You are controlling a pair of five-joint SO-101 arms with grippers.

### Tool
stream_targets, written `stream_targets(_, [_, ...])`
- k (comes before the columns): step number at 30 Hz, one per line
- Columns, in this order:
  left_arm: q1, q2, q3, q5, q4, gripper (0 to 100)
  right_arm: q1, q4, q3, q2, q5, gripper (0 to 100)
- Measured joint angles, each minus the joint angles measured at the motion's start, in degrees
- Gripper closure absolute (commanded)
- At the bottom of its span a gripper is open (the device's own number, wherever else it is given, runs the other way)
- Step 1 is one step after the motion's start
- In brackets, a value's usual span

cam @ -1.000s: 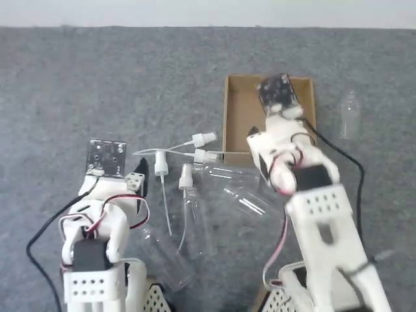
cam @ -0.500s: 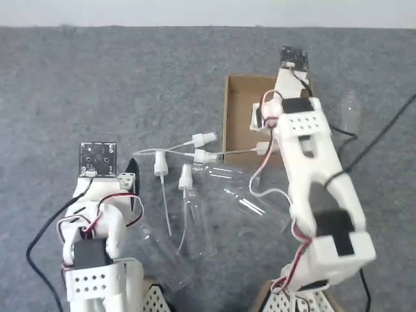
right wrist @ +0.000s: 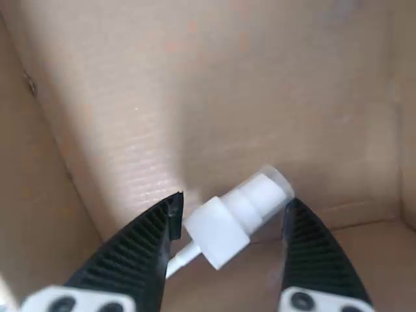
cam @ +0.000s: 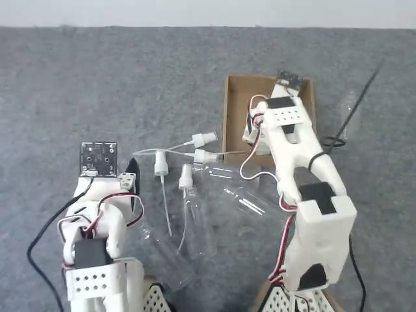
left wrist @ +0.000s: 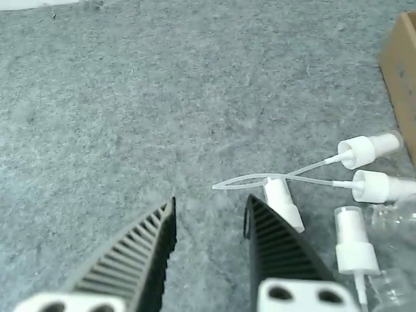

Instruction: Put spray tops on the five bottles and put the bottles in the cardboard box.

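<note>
Right wrist view first: where does the spray top (right wrist: 234, 218) sit?

It lies inside the cardboard box (right wrist: 117, 91), low down where the floor meets a wall. It is white, and its thin tube runs toward one finger. The right hand (right wrist: 232, 201) hangs over it with its two black fingers spread, one on each side of the top. Whether either finger touches it cannot be told.

So that hand is open. And the bottles?

The high view shows them outside the box. Several clear bottles (cam: 198, 224) lie on their sides on the table (cam: 97, 78), clustered between the two arms and just beside the box's near corner. One of them has a white top at its neck; whether it is properly seated cannot be told. A lone bottle (cam: 349, 112) stands upright on the other side of the box, well apart from the rest.

Any other tops?

A few loose spray tops (cam: 205, 138) lie at the far edge of the cluster, near the box wall that faces the left arm. Their long tubes trail across the grey surface.

And the other arm?

The left hand (left wrist: 209, 211) is over bare table near those tops, fingers parted, nothing between them.
</note>
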Motion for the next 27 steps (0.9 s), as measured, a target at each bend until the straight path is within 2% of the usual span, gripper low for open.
stream_targets(3, [0.0, 0.0, 0.0, 0.0, 0.0, 84, 0.4, -0.6, 0.0, 0.6, 0.0, 94.9])
stream_targets(5, [0.0, 0.0, 0.0, 0.0, 0.0, 84, 0.9, -1.1, 0.0, 0.6, 0.0, 97.5])
stream_targets(14, [0.0, 0.0, 0.0, 0.0, 0.0, 84, 2.8, 1.0, -6.2, 0.7, 0.0, 97.5])
stream_targets(22, [0.0, 0.0, 0.0, 0.0, 0.0, 84, 3.0, 10.5, -17.1, 0.7, 0.1, 97.8])
stream_targets(27, [0.0, 0.0, 0.0, 0.0, 0.0, 84, -0.7, 19.4, -26.2, 0.7, 4.9, 98.2])
